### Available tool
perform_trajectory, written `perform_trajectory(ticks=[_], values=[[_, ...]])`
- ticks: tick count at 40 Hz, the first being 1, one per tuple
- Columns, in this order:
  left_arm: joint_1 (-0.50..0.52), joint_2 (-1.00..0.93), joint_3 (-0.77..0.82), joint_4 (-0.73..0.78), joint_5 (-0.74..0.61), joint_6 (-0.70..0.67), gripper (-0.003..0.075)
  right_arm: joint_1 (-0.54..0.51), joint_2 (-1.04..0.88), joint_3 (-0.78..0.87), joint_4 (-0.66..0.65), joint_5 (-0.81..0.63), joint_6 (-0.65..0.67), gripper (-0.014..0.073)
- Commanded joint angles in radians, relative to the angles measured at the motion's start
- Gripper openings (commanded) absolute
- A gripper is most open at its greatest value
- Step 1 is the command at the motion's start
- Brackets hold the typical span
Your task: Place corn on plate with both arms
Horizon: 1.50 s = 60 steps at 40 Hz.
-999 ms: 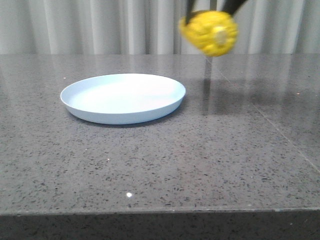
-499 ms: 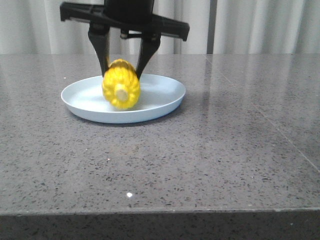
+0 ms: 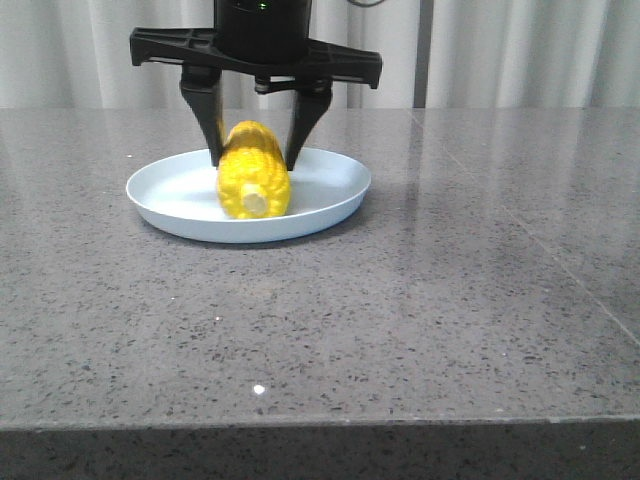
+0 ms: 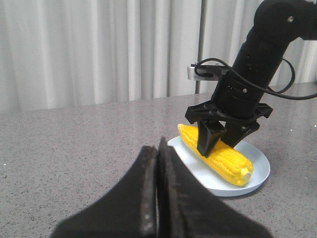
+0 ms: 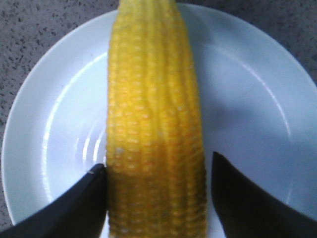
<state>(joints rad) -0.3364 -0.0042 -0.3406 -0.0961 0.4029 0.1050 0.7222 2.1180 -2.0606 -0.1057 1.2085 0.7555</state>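
The corn (image 3: 254, 181) is laid in the plate (image 3: 335, 196), stub end toward the front. The right gripper (image 3: 255, 150) is spread around the corn, one finger just off it. The left gripper (image 4: 157, 163) is pressed closed, away from the plate, holding nothing.

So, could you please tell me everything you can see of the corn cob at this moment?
The corn is a bright yellow cob with neat rows of kernels and a pale cream stub end facing the front camera. It lies lengthwise on the pale blue-white plate, roughly across its middle. The right pincer straddles it with a black finger on each side; one finger sits against the kernels while a small gap shows beside the other.
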Motion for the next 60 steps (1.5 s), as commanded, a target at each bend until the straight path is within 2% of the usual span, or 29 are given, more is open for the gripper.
perform_trajectory(ticks=[1, 7, 15, 18, 22, 28, 31, 40, 46, 55, 60], values=[[0.001, -0.016, -0.024, -0.013, -0.085, -0.010, -0.0020, -0.004, -0.066, -0.030, -0.036, -0.010, 0.002, 0.0577], [0.001, -0.016, -0.024, -0.013, -0.085, -0.010, -0.0020, -0.004, -0.121, -0.030, -0.037, 0.004, -0.011, 0.0580], [0.001, -0.016, -0.024, -0.013, -0.087, -0.010, -0.0020, -0.033, -0.223, -0.030, -0.035, 0.021, -0.104, 0.0578], [0.001, -0.016, -0.024, -0.013, -0.087, -0.010, -0.0020, -0.055, -0.254, -0.030, -0.029, 0.035, -0.131, 0.0544], [0.001, -0.016, -0.024, -0.013, -0.087, -0.010, -0.0020, -0.087, -0.297, -0.030, -0.019, 0.074, -0.161, 0.0390], [0.001, -0.016, -0.024, -0.013, -0.087, -0.010, -0.0020, -0.143, -0.345, -0.026, -0.018, 0.135, -0.194, 0.0054], [0.001, -0.016, -0.024, -0.013, -0.087, -0.010, -0.0020, -0.179, -0.371, -0.013, -0.007, 0.135, -0.224, -0.0079], [0.001, -0.016, -0.024, -0.013, -0.087, -0.010, -0.0020, -0.311, -0.462, 0.081, 0.106, 0.134, -0.368, -0.0062], [0.001, -0.016, -0.024, -0.013, -0.087, -0.010, -0.0020, -0.391, -0.557, 0.215, 0.086, 0.109, -0.386, -0.0062], [0.001, -0.016, -0.024, -0.013, -0.087, -0.010, -0.0020, -0.443, -0.759, 0.525, 0.063, 0.000, -0.411, -0.0062], [0.001, -0.016, -0.024, -0.013, -0.087, -0.010, -0.0020, -0.443, -0.878, 0.735, 0.060, -0.117, -0.419, -0.0062]])
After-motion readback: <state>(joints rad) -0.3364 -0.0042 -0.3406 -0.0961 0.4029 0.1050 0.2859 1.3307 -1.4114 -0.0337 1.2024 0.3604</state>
